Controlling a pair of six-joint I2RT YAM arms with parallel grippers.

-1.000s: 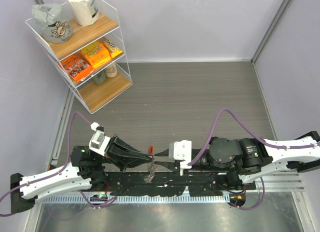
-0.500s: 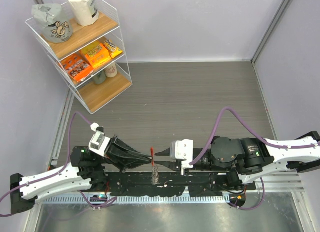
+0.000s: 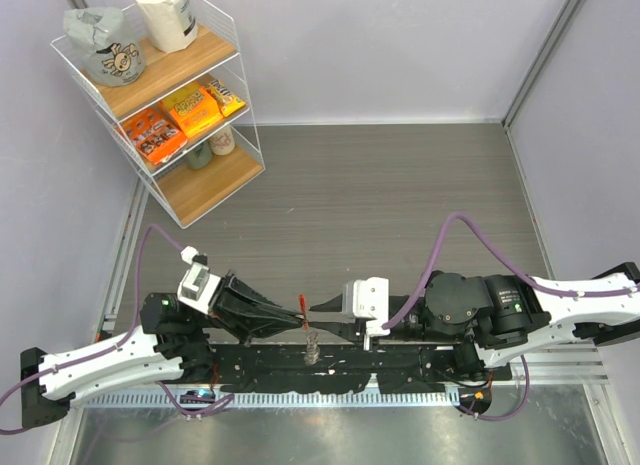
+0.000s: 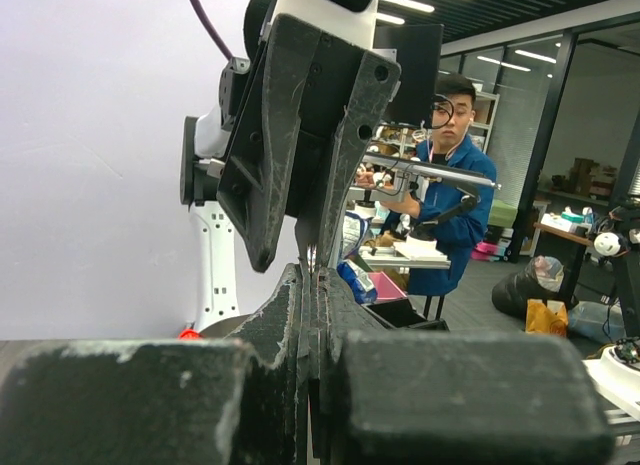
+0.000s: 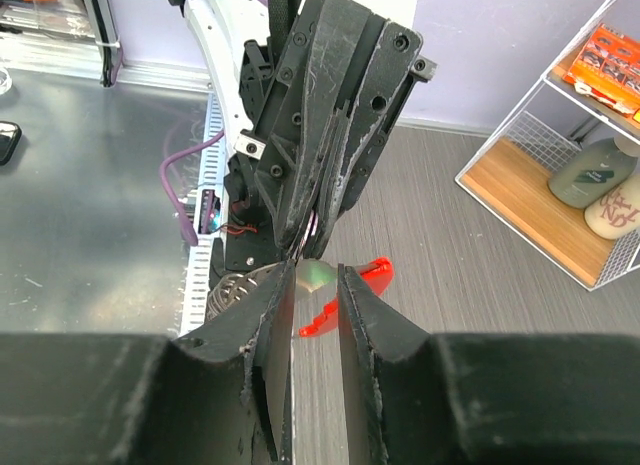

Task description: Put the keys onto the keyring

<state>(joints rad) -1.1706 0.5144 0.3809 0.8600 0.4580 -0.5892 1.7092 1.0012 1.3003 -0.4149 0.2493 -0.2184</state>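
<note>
Left hand [image 3: 296, 318] is pinched shut on the keyring [image 5: 352, 291] and holds it above the tabletop [image 3: 400, 215] so the loop faces its partner. Right hand [image 3: 316, 308] meets it tip to tip, fingers [image 5: 268, 320] narrowly apart round a silvery piece [image 5: 318, 275] - can't tell if it grips. Keys not made out.

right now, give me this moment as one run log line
left gripper shut on red-and-silver keyring | its chain hangs below | right gripper facing it, narrow gap, grip unclear
</note>
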